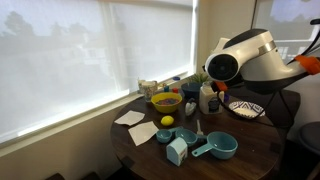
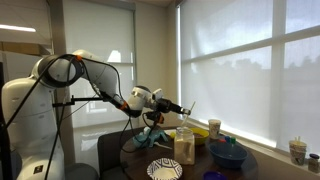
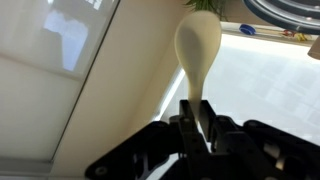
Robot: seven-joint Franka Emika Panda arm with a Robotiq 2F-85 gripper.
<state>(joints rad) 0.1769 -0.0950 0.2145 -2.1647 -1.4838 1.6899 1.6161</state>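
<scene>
One cream spoon [image 3: 197, 45] juts from the gripper [image 3: 197, 108], clamped at its handle.

In an exterior view the camera sits close to the round table [image 1: 250, 145], facing the window blinds [image 1: 70, 60]. In an exterior view from farther back, the arm [image 2: 100, 85] shows side-on. Both share the table. The wrist view looks very closely along the gripper [image 3: 197, 105].

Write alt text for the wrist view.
The jaws are shut on the thin handle of a cream spoon-like utensil, whose rounded head points up the frame. Behind it, a window blind fills the left side; the right side is bright and pale.
</scene>
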